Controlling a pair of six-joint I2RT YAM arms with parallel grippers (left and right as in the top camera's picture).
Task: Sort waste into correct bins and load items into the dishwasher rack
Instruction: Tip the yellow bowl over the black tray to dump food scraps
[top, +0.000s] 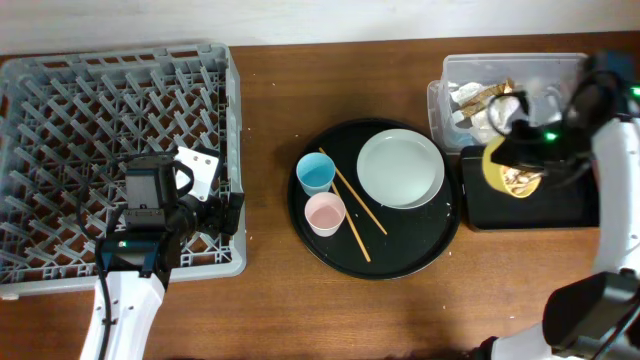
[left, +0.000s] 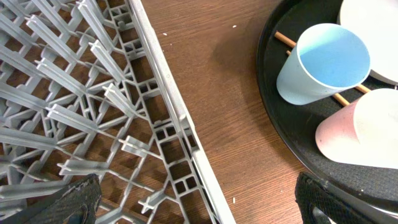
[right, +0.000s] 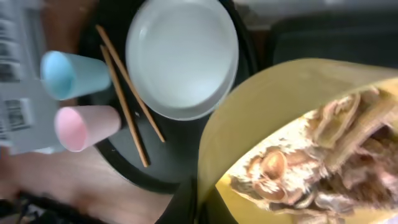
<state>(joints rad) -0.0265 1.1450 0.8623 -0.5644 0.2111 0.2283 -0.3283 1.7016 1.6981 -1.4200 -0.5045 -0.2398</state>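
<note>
My right gripper is shut on the rim of the yellow bowl, tilted over the shallow black tray; beige-brown food scraps fill the bowl. The clear tub behind it holds the brown-gold wrapper and white napkin. The pale plate, light blue cup, pink cup and two chopsticks lie on the round black tray. My left gripper is open and empty over the grey rack's right edge.
The round black tray sits mid-table between the rack and the bins. In the left wrist view the rack wall runs diagonally, with the blue cup and pink cup to its right. Bare wood lies between them.
</note>
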